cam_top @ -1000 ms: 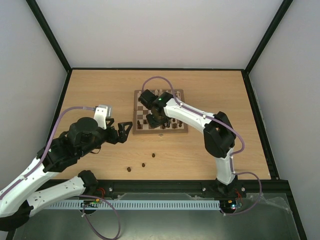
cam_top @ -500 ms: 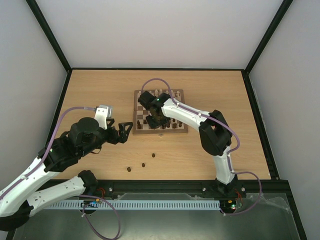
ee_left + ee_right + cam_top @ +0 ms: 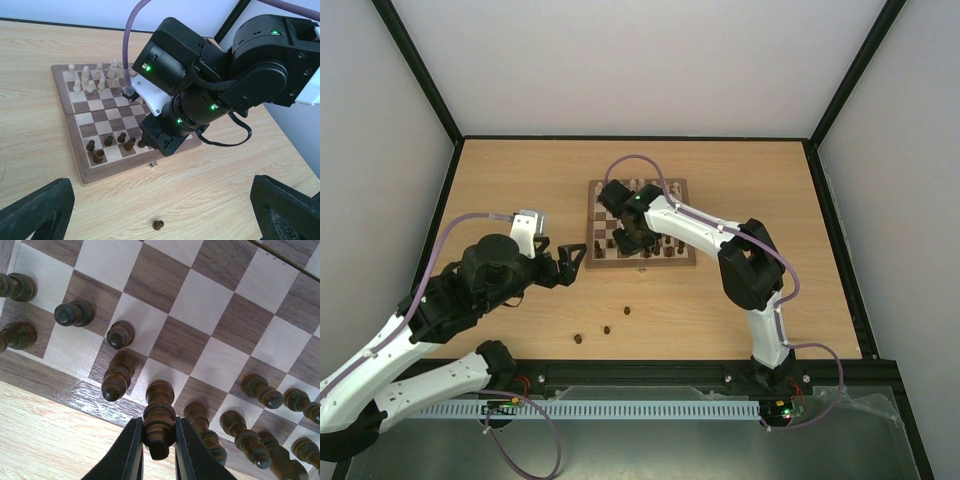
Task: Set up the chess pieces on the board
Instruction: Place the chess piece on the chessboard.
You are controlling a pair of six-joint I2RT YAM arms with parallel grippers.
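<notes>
The board (image 3: 676,262) lies mid-table. My right gripper (image 3: 159,440) is shut on the head of a dark chess piece (image 3: 159,412). That piece stands upright, its base at a cream square in the row by the board's near edge; I cannot tell whether it touches. Several dark pieces (image 3: 116,379) stand around it in the two near rows. From above, the right gripper (image 3: 628,240) hangs over the board's near left part. My left gripper (image 3: 570,262) is open, left of the board, with nothing in it. One loose dark piece (image 3: 158,225) lies on the table ahead of its fingers (image 3: 35,212).
Cream-white pieces (image 3: 95,77) stand along the board's far rows. Three loose dark pieces (image 3: 627,311) (image 3: 606,329) (image 3: 577,339) lie on the table in front of the board. A small clasp (image 3: 152,164) sticks out from the board's front edge. The right arm (image 3: 200,95) covers much of the board.
The right arm's elbow has shifted slightly left while its gripper stays over the board's near rows with the piece. The left arm has not moved.
</notes>
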